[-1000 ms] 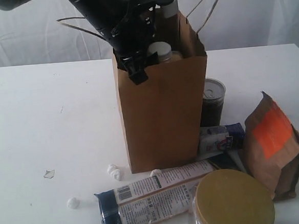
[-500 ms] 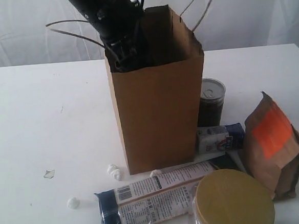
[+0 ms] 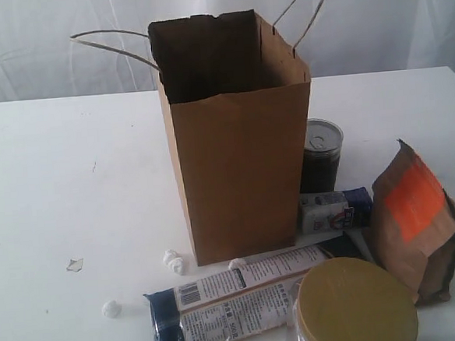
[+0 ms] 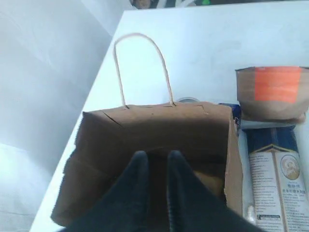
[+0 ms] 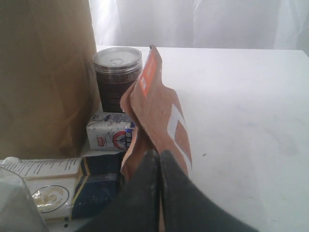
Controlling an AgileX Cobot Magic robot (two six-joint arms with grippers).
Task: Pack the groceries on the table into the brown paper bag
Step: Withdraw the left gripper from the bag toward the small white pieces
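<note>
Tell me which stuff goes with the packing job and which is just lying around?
For the job: brown paper bag, dark can, blue-white packet, brown pouch, long navy packet, gold-lidded jar.
Just lying about: little white lumps, clear wrapper scrap.

The brown paper bag (image 3: 244,177) is standing upright and open on the white table (image 3: 55,167); the dark silver-lidded can (image 3: 322,152) is standing just beside it, the small blue-white packet (image 3: 333,210) lying before that can. The brown pouch with orange label (image 3: 414,220) is standing at the far right; the long navy-tan packet (image 3: 236,299) is lying flat before the bag, the gold-lidded jar (image 3: 354,306) hiding its right end.
</note>
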